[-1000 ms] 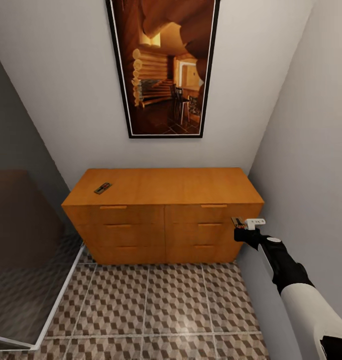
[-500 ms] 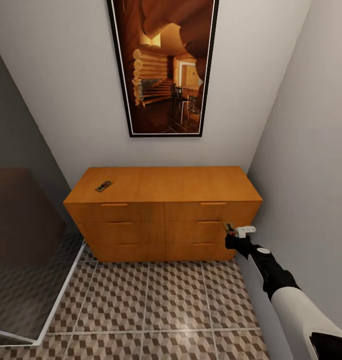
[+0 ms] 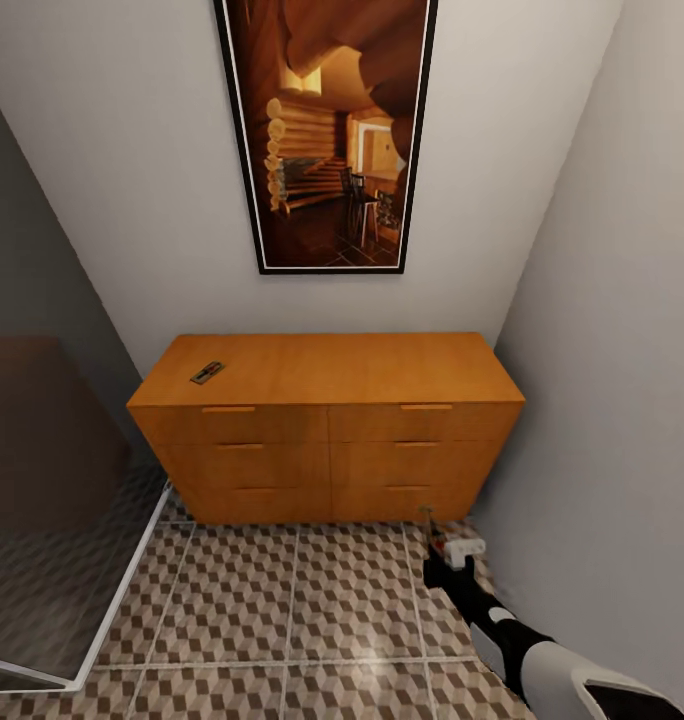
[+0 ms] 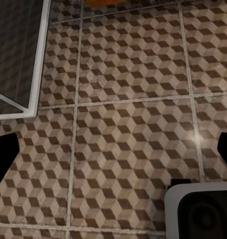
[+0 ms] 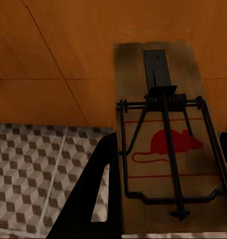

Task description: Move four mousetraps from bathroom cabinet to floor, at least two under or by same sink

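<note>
The orange-brown cabinet (image 3: 327, 425) stands against the back wall with its drawers closed. One mousetrap (image 3: 207, 372) lies on its top near the left end. My right gripper (image 3: 440, 540) hangs well above the bathroom floor (image 3: 312, 600), in front of the cabinet's bottom right corner. It is shut on a second mousetrap (image 5: 166, 144), a tan board with a red mouse print and dark wire, seen flat between the black fingers (image 5: 98, 194). My left gripper (image 4: 113, 154) is open over bare tiles, a fingertip at each edge of its wrist view. The bathroom sink is out of view.
A glass shower screen with a white frame (image 3: 112, 600) closes off the left side. A grey wall (image 3: 622, 400) runs close along the right, beside my right arm. A tall framed picture (image 3: 327, 130) hangs above the cabinet.
My right arm has drawn back from the cabinet toward me, still well above the floor, carrying the mousetrap nearer and slightly left. The trap on the cabinet top has not moved.
</note>
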### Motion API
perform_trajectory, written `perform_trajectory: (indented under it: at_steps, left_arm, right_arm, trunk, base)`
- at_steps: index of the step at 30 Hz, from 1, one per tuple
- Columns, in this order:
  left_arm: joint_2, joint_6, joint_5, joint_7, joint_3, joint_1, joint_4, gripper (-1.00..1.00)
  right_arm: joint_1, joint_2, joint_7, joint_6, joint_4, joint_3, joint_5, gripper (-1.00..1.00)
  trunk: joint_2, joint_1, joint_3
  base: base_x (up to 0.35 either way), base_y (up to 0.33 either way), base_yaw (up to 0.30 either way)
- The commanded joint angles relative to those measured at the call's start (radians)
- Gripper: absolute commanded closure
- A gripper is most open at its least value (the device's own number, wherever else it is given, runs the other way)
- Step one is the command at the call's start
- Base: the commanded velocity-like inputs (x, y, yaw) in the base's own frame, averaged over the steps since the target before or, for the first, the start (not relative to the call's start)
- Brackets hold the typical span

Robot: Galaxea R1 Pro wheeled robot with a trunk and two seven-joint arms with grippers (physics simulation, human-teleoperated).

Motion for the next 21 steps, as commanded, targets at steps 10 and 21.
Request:
perform_trajectory:
  at_steps: [10,21]
  left_arm:
    - [-0.012,0.065,0.005,0.007,-0.007,-0.002,-0.088,-1.0]
    - [-0.015,0.718,0.006,-0.002,-0.007,-0.002,-0.616,-1.0]
  right_arm:
    - [0.209,-0.003,-0.002,-0.241,0.018,-0.012,0.007,1.0]
    - [0.385,-0.006,-0.004,-0.468,0.019,-0.012,0.005,1.0]
  trunk:
    - [-0.002,0.001,-0.002]
    - [-0.002,0.001,-0.002]
  base:
    - [0.0,0.0,0.0]
    - [0.0,0.0,0.0]
